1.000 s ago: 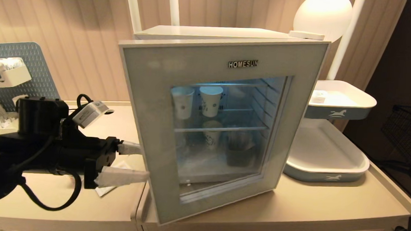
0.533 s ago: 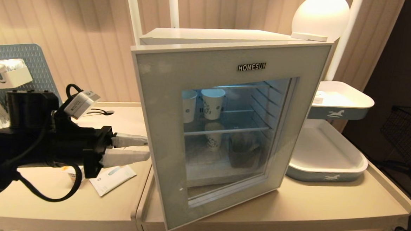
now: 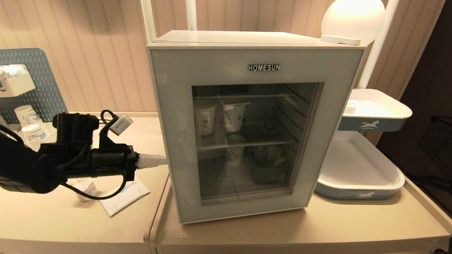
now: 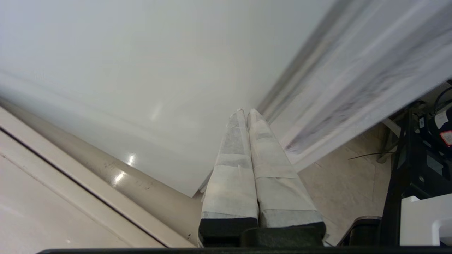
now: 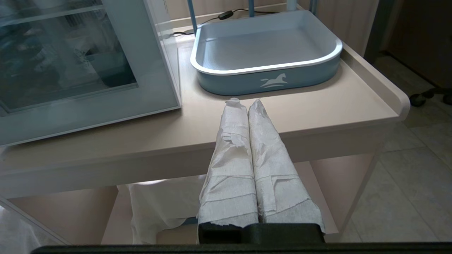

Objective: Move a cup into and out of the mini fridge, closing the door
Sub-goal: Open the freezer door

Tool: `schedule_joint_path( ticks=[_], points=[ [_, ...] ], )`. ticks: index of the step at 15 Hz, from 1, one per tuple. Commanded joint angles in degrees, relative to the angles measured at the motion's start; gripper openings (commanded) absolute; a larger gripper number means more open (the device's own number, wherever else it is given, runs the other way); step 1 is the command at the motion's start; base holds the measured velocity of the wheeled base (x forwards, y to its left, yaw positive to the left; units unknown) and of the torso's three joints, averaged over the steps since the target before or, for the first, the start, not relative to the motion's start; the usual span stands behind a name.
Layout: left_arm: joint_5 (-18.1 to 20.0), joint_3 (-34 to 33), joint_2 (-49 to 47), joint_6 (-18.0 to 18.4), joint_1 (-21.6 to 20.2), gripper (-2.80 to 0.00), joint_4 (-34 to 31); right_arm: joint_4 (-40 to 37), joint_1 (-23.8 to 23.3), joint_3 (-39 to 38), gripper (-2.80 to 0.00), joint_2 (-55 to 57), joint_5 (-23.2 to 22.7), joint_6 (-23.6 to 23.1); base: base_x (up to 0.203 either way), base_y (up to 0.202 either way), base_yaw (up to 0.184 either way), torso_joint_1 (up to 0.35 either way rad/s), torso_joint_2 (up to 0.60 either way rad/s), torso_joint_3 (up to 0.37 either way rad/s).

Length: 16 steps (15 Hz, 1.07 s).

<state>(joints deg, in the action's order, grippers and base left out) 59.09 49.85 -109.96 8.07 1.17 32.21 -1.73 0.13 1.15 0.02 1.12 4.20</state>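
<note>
The left gripper (image 3: 162, 161), its fingers pressed together and empty, points at the fridge (image 3: 230, 40) side; the door (image 3: 249, 132) sits flush.

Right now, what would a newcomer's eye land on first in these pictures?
The mini fridge in the middle of the table, its glass-windowed door shut and paper cups dimly visible on the wire shelves. Next, the left gripper at the fridge's left side, fingers pressed together and empty. To the right sit two blue-and-white trays.
</note>
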Motion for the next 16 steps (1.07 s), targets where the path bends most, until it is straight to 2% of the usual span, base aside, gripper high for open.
schedule_joint_path(
  ticks=[1, 7, 16],
  points=[
    [0.3, 0.7, -3.3, 0.0, 0.0, -2.8, 0.1, 0.1, 0.0, 0.0, -2.8, 0.0, 0.0, 0.0, 0.0, 0.0, 0.0, 0.0, 0.0, 0.0],
    [0.1, 0.8, -3.6, -0.4, 0.8, -2.8, -0.3, 0.1, 0.0, 0.0, -2.8, 0.0, 0.0, 0.0, 0.0, 0.0, 0.0, 0.0, 0.0, 0.0],
    [1.8, -3.4, 3.7, -0.1, 2.9, -2.8, 0.0, 0.0, 0.0, 0.0, -2.8, 0.0, 0.0, 0.0, 0.0, 0.0, 0.0, 0.0, 0.0, 0.0]
  ],
)
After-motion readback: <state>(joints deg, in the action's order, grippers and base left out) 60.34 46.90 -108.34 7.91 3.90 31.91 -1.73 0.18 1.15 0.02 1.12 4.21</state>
